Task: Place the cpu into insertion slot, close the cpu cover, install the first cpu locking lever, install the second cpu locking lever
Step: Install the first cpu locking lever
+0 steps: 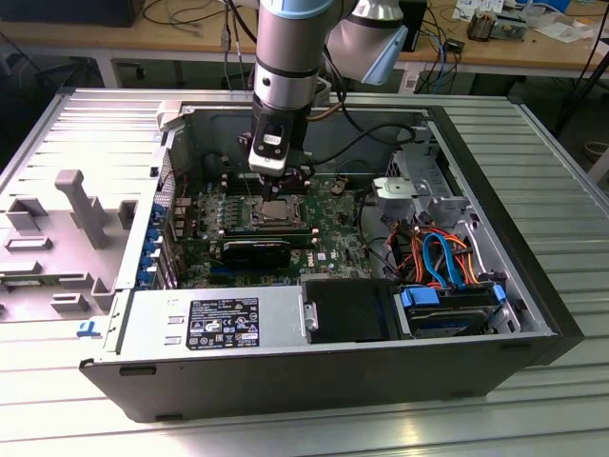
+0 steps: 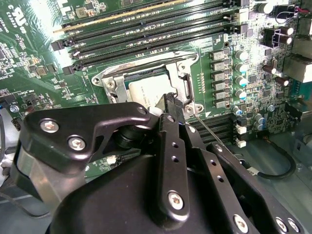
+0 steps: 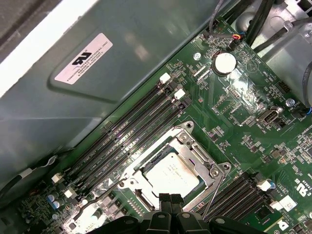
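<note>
The hand (image 1: 284,188) hung straight down from the arm into the open computer case (image 1: 285,381), which lay on the ribbed metal counter (image 1: 552,162). In the exterior view its tips stood just above the insertion slot (image 1: 255,219), near the middle of the green board (image 1: 333,243). The cpu (image 1: 274,211) lay flat in that slot, silver top up, its edges roughly square with the case walls.

In the second wrist view the hand (image 2: 174,101) had its two black fingers (image 2: 168,146) pressed together, nothing between them. The tips sat at one corner of the cpu cover (image 2: 184,80). The cover lay down flat around the cpu (image 2: 144,92), whose grey top showed through the window. A thin wire lever (image 2: 209,129) slanted away from that corner.

In the first wrist view the closed tips of the hand (image 3: 170,199) met at the cover's near edge. The cpu (image 3: 170,171) sat square inside the cpu cover (image 3: 195,150). The lever (image 3: 214,190) ran beside the socket, its long axis roughly in line with the long black memory slots (image 3: 136,126). I could not tell whether it was hooked down.
</note>
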Available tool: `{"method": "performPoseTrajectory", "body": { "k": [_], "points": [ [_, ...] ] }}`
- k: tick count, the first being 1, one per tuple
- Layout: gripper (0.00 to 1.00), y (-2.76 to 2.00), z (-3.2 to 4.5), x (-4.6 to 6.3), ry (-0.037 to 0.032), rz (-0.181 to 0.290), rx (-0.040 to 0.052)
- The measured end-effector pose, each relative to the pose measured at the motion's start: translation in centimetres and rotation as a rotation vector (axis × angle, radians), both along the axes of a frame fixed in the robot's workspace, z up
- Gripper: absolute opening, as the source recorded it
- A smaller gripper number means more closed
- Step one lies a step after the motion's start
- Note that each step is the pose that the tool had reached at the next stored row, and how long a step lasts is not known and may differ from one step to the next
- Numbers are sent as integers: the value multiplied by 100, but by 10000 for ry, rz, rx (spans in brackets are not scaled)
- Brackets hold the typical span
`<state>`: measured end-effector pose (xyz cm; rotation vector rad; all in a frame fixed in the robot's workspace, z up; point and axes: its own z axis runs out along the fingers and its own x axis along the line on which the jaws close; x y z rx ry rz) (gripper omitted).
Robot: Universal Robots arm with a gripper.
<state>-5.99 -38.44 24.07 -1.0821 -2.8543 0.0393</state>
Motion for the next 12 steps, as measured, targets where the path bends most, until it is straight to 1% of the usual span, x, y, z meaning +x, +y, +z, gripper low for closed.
{"method": "performPoseTrajectory", "body": {
  "k": [12],
  "points": [
    [11, 0, 0, 0, 0, 81, 0]
  ]
}}
